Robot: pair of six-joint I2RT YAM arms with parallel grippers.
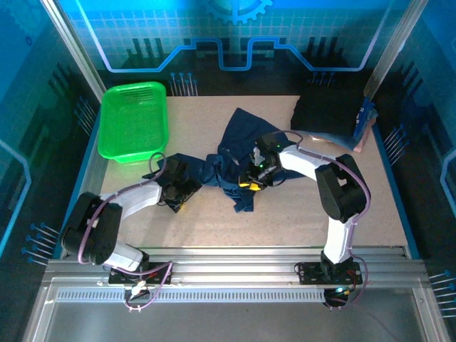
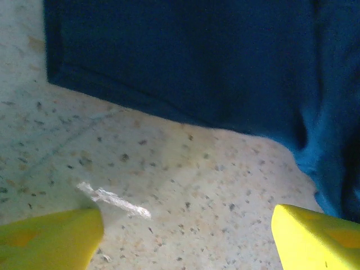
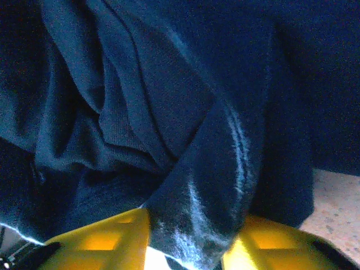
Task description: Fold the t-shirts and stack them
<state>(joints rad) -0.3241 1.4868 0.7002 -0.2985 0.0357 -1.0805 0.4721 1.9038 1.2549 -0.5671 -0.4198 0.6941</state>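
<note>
Navy t-shirt (image 1: 239, 146), unfolded and bunched into ridges at the middle of the table (image 1: 214, 221), with one limb of cloth trailing left toward the left gripper (image 1: 174, 191). A dark cloth pile (image 1: 324, 117) sits at the far right corner, well apart, and the green basket (image 1: 134, 120) at the far left. Probable hazards: the right gripper (image 3: 191, 239) pinches a thick, many-layered fold rather than a single edge, so a lift would likely raise a clump instead of spreading the shirt. The fold sits near the fingertips and may slip out under tension. The left arm has no cloth in hand and cannot oppose a pull, so the garment may drag across the table and twist further. End effectors: right fingers clamped onto the navy fold, cloth filling the gap between them; left fingers wide apart, holding nothing, poised above bare tabletop just beside the shirt's hemmed edge.
</note>
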